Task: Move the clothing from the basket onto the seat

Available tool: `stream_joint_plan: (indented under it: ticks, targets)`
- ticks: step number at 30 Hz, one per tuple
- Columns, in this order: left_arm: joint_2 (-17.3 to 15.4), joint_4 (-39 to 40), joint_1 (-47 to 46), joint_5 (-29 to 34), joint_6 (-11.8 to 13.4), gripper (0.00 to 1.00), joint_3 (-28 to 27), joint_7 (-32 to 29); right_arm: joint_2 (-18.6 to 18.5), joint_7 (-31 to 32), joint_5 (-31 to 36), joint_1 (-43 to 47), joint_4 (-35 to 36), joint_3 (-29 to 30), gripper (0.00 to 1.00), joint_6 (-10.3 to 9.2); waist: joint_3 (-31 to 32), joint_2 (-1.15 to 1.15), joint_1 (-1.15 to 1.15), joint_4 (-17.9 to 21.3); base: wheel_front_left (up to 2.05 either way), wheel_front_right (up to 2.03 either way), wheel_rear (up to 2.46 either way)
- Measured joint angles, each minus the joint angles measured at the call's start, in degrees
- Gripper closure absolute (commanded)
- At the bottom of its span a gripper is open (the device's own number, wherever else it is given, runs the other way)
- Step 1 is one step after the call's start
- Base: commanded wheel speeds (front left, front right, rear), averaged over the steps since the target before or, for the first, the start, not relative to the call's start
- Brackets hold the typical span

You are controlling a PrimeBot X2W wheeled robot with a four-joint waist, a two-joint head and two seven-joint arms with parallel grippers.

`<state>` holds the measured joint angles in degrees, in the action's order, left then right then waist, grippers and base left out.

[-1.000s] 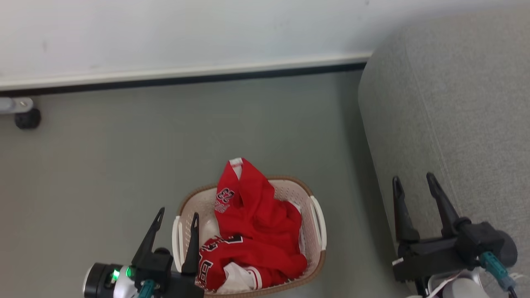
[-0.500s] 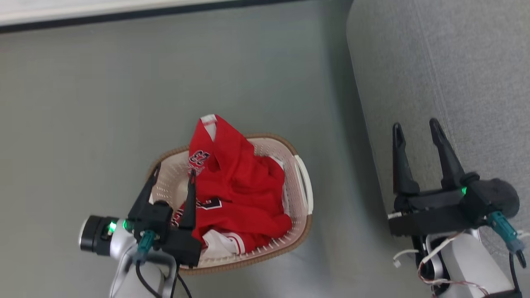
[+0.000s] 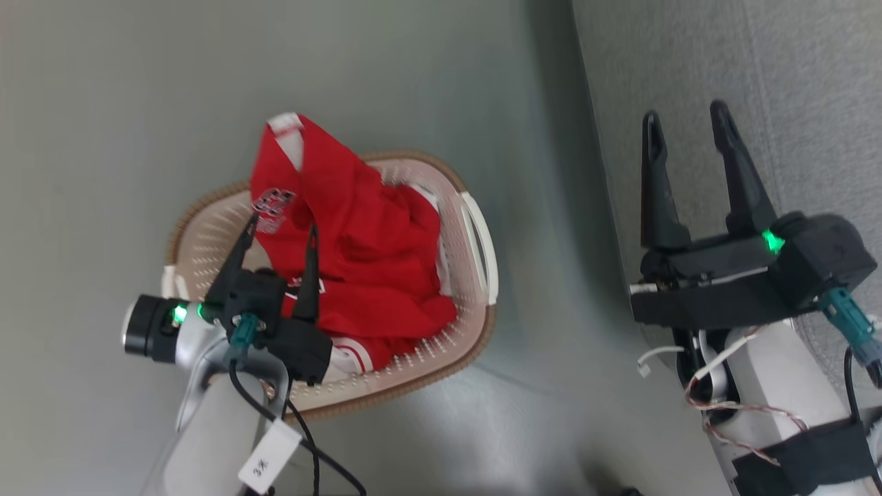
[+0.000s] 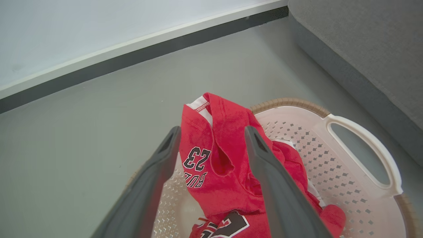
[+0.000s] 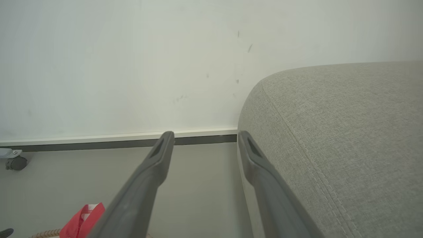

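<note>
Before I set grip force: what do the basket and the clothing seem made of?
Basket: moulded plastic, matte cream, judging by punched holes and rigid handle; brown rim looks woven, perhaps only patterned. Clothing: soft knit fabric, likely synthetic, given limp folds.

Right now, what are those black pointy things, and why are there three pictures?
It's a robot with two arms. The black pointy pairs are its end effectors, like pinching tongs. One picture comes from a camera on its head, looking down; the other two come from cameras on its wrists, looking out along the tongs. On the floor stands a basket of red jerseys, beside a grey sofa. The left end effector hangs open over the jerseys, the right end effector open by the sofa. Neither holds anything.
</note>
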<state>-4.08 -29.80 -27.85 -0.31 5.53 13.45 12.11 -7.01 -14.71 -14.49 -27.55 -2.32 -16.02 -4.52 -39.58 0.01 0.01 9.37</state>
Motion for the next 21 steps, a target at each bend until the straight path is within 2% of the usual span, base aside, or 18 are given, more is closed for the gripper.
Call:
stream_joint_plan:
  ticks: [9, 21]
  targets:
    - [-0.3, -5.5, -3.8, -0.1, 0.0, 0.0, -0.9, 0.1, 0.8, 0.0, 0.2, -2.9, -1.9, -0.4, 0.0, 0.64, -6.4, 0.0, 0.0, 2.8, 0.0, 0.0, 0.0]
    - [-0.5, -11.0, -8.1, -2.2, 0.0, 0.0, -3.8, 0.6, 1.4, 0.0, 0.4, -4.1, -3.0, -0.4, 0.0, 1.22, -10.3, -0.01, -0.01, 5.3, 0.0, 0.0, 0.0]
